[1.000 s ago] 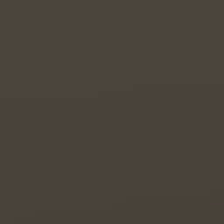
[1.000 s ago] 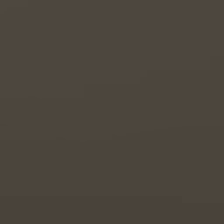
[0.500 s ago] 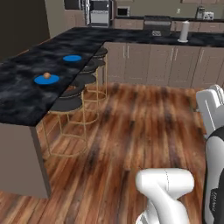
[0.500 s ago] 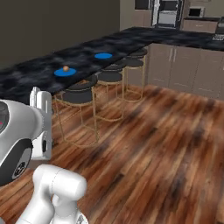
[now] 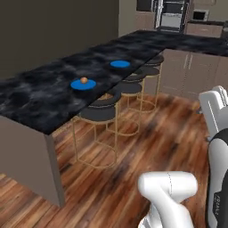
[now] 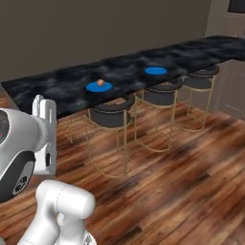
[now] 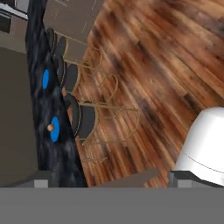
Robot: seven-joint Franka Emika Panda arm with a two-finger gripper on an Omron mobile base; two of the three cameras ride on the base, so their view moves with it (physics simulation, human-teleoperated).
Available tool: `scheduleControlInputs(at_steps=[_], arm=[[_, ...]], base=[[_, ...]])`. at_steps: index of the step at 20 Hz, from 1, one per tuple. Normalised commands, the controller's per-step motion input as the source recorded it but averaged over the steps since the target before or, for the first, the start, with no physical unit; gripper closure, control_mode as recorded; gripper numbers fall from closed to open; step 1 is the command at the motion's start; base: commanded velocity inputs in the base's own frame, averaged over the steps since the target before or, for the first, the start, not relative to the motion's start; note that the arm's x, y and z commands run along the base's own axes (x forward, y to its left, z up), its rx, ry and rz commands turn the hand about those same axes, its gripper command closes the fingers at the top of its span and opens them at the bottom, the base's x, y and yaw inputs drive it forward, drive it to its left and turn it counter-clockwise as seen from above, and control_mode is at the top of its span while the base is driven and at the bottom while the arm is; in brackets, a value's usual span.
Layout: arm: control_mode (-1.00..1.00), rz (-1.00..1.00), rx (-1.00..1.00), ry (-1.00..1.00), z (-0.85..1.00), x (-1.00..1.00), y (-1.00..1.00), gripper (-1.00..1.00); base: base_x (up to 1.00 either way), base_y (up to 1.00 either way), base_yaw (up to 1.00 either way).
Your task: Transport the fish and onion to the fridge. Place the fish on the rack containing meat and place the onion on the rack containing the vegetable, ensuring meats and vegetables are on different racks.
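The onion (image 5: 83,80) is a small orange-brown bulb on the nearer blue plate (image 5: 83,85), on the black marble counter (image 5: 49,95). It also shows in the right base view as the onion (image 6: 100,82) and far off in the hand view as the onion (image 7: 50,127). A second blue plate (image 5: 120,63) lies farther along the counter, and I cannot make out the fish on it. The fridge is in view beyond the counter. My gripper (image 7: 109,180) is open and empty, high over the wooden floor, well away from the counter.
Three black round stools with thin gold legs (image 5: 101,116) stand along the counter's near side. Wooden floor (image 5: 147,142) stretches between me and the stools. Brown cabinets and built-in appliances (image 5: 171,15) line the far wall.
The whole picture has shifted, so the base has moved: the counter with the plates now looks nearer and more central. The gripper stays open.
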Motion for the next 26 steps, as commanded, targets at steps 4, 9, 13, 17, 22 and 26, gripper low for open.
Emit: scheduleControlInputs(at_steps=[4, 9, 13, 17, 22, 26], arm=[[1.00, 0.00, 0.00, 0.00, 0.00, 0.00, 0.00, -1.00], [1.00, 0.00, 0.00, 0.00, 0.00, 0.00, 0.00, -1.00], [1.00, 0.00, 0.00, 0.00, 0.00, 0.00, 0.00, -1.00], [1.00, 0.00, 0.00, 0.00, 0.00, 0.00, 0.00, -1.00], [1.00, 0.00, 0.00, 0.00, 0.00, 0.00, 0.00, -1.00], [1.00, 0.00, 0.00, 0.00, 0.00, 0.00, 0.00, -1.00]], base=[[0.97, -0.91, 0.54], [0.75, -1.00, 0.44], [0.71, -1.00, 0.47], [0.95, -0.97, 0.38], [1.00, -0.95, 0.37], [1.00, -0.62, 0.33]])
